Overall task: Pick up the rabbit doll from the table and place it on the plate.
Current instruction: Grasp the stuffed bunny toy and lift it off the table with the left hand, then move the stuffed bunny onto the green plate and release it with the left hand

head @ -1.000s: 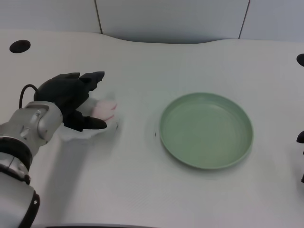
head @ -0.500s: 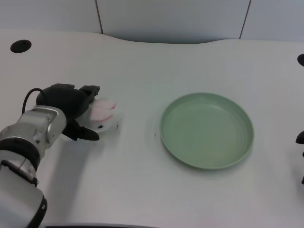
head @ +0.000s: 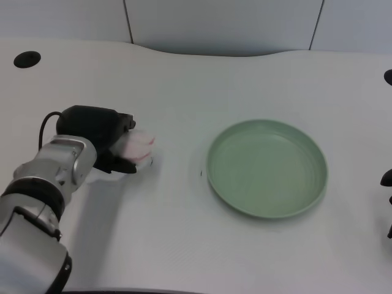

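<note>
**Grasp closing on the rabbit**

Fingers now closing around the rabbit doll (head: 137, 147), where a second ago spread wide above it and half a second ago less closed. Left hand (head: 101, 136) closing on the doll, pink-and-white body poking out toward the plate (head: 266, 209). Still low near the table's (head: 184, 245) left edge, well apart from the green plate nearer the right edge. Probably seated; lift and carry across next.
</note>
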`<state>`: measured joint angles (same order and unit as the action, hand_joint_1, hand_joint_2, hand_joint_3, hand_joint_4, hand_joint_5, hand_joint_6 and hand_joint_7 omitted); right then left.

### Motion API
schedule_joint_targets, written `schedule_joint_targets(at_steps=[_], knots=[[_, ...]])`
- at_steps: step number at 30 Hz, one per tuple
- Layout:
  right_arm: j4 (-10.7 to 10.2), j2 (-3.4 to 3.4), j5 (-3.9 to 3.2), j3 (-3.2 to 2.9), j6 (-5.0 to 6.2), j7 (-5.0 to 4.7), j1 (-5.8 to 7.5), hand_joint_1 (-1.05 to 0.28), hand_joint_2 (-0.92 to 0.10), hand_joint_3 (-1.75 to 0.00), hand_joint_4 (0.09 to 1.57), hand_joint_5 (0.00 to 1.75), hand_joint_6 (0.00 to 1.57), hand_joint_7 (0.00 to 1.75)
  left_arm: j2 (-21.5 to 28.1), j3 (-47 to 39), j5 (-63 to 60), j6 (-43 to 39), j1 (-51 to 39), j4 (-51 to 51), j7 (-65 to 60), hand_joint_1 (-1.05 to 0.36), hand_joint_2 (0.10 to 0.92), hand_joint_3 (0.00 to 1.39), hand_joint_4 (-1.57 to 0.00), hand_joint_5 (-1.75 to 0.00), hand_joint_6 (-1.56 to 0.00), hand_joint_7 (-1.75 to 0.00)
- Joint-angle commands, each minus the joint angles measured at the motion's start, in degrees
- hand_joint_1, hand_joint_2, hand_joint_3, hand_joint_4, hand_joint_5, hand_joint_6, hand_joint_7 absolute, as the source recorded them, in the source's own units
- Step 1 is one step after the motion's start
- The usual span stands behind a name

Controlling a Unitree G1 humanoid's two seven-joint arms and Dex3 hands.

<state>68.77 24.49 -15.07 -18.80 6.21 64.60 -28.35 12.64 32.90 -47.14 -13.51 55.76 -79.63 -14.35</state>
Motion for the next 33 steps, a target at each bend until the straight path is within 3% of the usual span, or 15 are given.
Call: schedule_joint_targets(at_steps=[1, 3, 6, 9, 12, 16, 20, 23, 25, 26, 27, 28, 29, 31, 33], knots=[[-1.12, 0.51, -0.24, 0.04, 0.56, -0.53, 1.34, -0.4, -0.92, -0.09, 1.54, 1.75, 0.87, 1.75, -0.62, 0.83, -0.98, 1.2, 0.3, -0.79, -1.48, -0.71, 0.921, 0.13, -0.53, -1.51, -0.83, -0.6], [-1.31, 0.5, -0.55, -0.24, 0.27, -0.64, 1.58, -0.4, -0.92, -0.08, 1.46, 1.75, 0.84, 1.75, -0.92, 1.67, -1.76, 1.52, 0.23, -0.87, -2.13, -0.69, 0.921, 0.1, -0.64, -1.63, -0.7, -1.11], [-1.08, 0.58, -1.06, -0.67, 0.42, 0.55, 1.6, -0.41, -0.92, -0.08, 1.44, 1.75, 0.92, 1.75, -1.16, 3.4, -3.38, 2.32, 0.31, -1.02, -2.43, -0.67, 0.921, 0.16, -0.77, -1.63, -0.7, -1.34], [-1.38, 0.73, -1.14, -0.77, 0.04, 0.59, 1.63, -0.4, -0.92, -0.09, 1.45, 1.75, 0.97, 1.75, -1.12, 5.35, -5.12, 3.25, 0.62, -1.13, -2.8, -0.64, 0.921, 0.21, -0.84, -1.54, -0.76, -1.3], [-1.71, 0.83, -0.6, -0.43, 1.16, -0.04, 1.86, -0.41, -0.92, -0.09, 1.49, 1.75, 1.06, 1.75, -0.84, 5.72, -5.37, 3.17, 1.04, -1.12, -2.84, -0.6, 0.921, 0.28, -0.91, -1.17, -0.87, -0.87], [-1.53, 0.72, -0.61, -0.4, 2.91, 0.96, 1.99, -0.39, -0.92, -0.12, 1.56, 1.75, 1.19, 1.75, -0.26, 6.02, -5.72, 2.61, 1.7, -1.09, -3.03, -0.59, 0.921, 0.35, -0.97, -1.0, -0.95, -0.61], [-1.62, 0.57, -0.83, -0.5, 1.41, 0.21, 1.92, -0.4, -0.92, -0.11, 1.57, 1.75, 1.03, 1.75, 1.31, 5.24, -5.05, 1.51, 4.76, -0.95, -1.68, -0.57, 0.921, 0.4, -0.96, -0.97, -0.97, -0.55], [-1.88, 0.49, -0.71, -0.44, 1.08, -0.81, 2.01, -0.39, -0.92, -0.1, 1.57, 1.75, 1.07, 1.75, 2.15, 4.47, -4.54, 0.39, 6.97, -0.8, -2.63, -0.54, 0.921, 0.35, -0.96, -0.97, -1.01, -0.46], [-1.75, 0.47, -0.84, -0.49, 0.49, -0.88, 1.9, -0.38, -0.92, -0.1, 1.57, 1.75, 1.06, 1.75, 2.65, 4.77, -4.89, -0.05, 8.67, -0.75, -3.44, -0.55, 0.921, 0.37, -0.92, -1.01, -1.03, -0.42], [-1.74, 0.45, -0.69, -0.37, 0.93, -0.86, 1.9, -0.38, -0.92, -0.11, 1.57, 1.75, 1.01, 1.75, 2.84, 4.73, -4.84, -0.33, 9.67, -0.71, -3.67, -0.56, 0.921, 0.38, -0.94, -0.89, -1.04, -0.36], [-1.71, 0.43, -0.69, -0.36, 0.98, -0.79, 1.87, -0.4, -0.92, -0.11, 1.56, 1.75, 0.96, 1.75, 2.91, 4.42, -4.51, -0.72, 10.55, -0.65, -3.81, -0.57, 0.921, 0.38, -0.96, -0.89, -1.09, -0.32], [-1.7, 0.41, -0.69, -0.36, 1.02, -0.74, 1.85, -0.4, -0.92, -0.11, 1.54, 1.75, 0.9, 1.75, 2.95, 4.19, -4.25, -0.99, 11.13, -0.63, -3.89, -0.57, 0.921, 0.36, -0.93, -1.0, -1.09, -0.38], [-1.65, 0.36, -0.99, -0.55, 0.29, -0.52, 1.76, -0.4, -0.92, -0.11, 1.53, 1.75, 0.86, 1.75, 2.96, 4.13, -4.19, -1.69, 12.14, -0.55, -4.45, -0.56, 0.921, 0.36, -0.91, -1.07, -1.08, -0.42], [-1.74, 0.33, -1.16, -0.58, -0.8, -0.58, 1.66, -0.38, -0.92, -0.1, 1.45, 1.75, 0.7, 1.75, 2.84, 4.31, -4.44, -2.58, 13.79, -0.45, -5.19, -0.55, 0.921, 0.37, -0.96, -1.24, -0.96, -0.89], [-2.1, 0.28, -0.83, -0.26, -0.45, -0.74, 1.78, -0.38, -0.92, -0.1, 1.41, 1.75, 0.76, 1.75, 2.55, 4.47, -4.62, -3.04, 14.96, -0.42, -5.51, -0.56, 0.921, 0.39, -0.96, -1.27, -0.89, -1.02]])
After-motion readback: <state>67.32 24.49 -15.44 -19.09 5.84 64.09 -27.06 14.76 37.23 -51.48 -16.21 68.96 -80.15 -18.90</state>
